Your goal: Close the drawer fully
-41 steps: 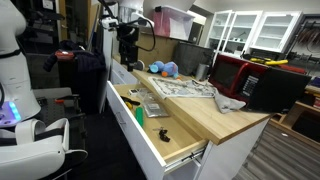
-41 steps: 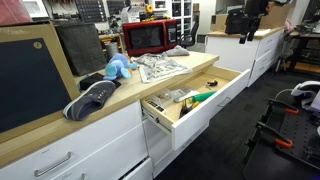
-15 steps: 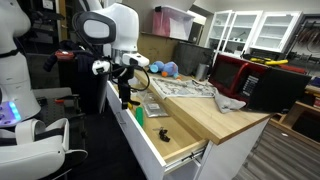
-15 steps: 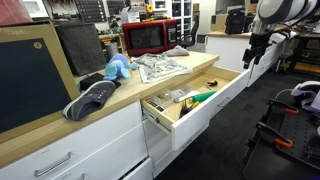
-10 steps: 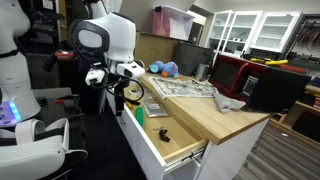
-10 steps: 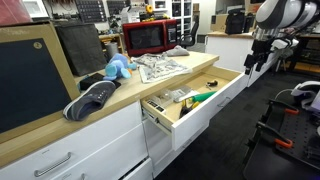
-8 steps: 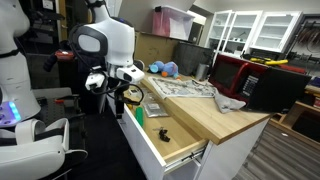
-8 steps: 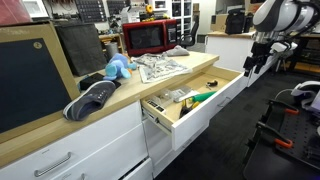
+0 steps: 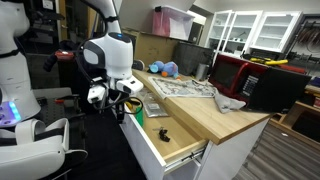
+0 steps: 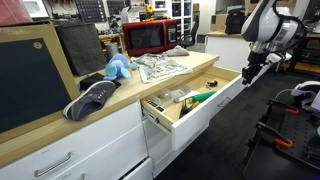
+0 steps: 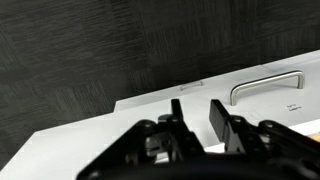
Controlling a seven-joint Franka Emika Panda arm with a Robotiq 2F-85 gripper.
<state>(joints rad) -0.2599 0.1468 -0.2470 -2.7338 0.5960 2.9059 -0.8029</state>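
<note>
The drawer [image 9: 152,148] stands pulled far out from under the wooden countertop [image 9: 215,118], showing its long white front and pale wood inside [image 10: 188,103]. In both exterior views my gripper [image 9: 122,103] hangs low at the drawer's end beside the white front [image 10: 222,100], fingers pointing down; contact is not clear. In the wrist view the gripper [image 11: 196,108] has its two black fingers partly drawn together, with a gap and nothing between them. They are over a glossy white panel [image 11: 90,135] with a metal bar handle [image 11: 265,86].
Inside the drawer lie small items, among them a green tool [image 10: 201,95]. On the counter are a newspaper [image 9: 180,88], a blue plush toy [image 10: 118,68], a grey shoe [image 10: 92,98] and a red microwave [image 9: 240,75]. A white machine [image 9: 15,85] and stands [image 10: 285,125] occupy the floor.
The arm has swung down from counter height to the drawer's end. The jaws have narrowed from wide open to a smaller gap.
</note>
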